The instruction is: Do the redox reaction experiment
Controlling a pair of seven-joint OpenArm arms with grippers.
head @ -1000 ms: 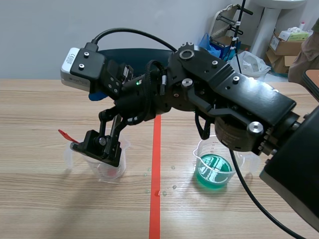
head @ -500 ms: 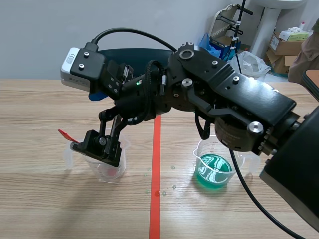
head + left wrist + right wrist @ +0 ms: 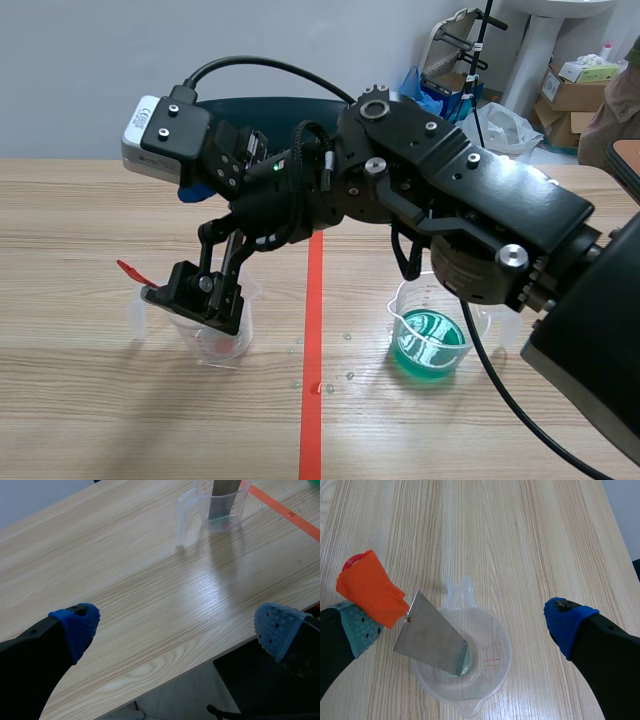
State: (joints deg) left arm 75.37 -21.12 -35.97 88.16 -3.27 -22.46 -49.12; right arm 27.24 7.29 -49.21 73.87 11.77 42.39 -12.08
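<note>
Nothing has moved: splayed right gripper (image 3: 464, 621) half-masks clear plastic beaker (image 3: 492, 674) in scene view; wrist view reveals grey metal sheet (image 3: 431, 641) inside. Left gripper (image 3: 177, 627) gapes.

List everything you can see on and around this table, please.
clear beaker: one, transparent, under the right gripper.
metal sheet: one, grey, leaning inside that beaker.
tape tab: one, orange, on the sheet's upper end.
second beaker: one, holds green liquid, across the tape line.
tape line: one, orange-red, on the table.
left gripper: one, black, open, over the table's edge.
right gripper: one, black, open, above the clear beaker.
</note>
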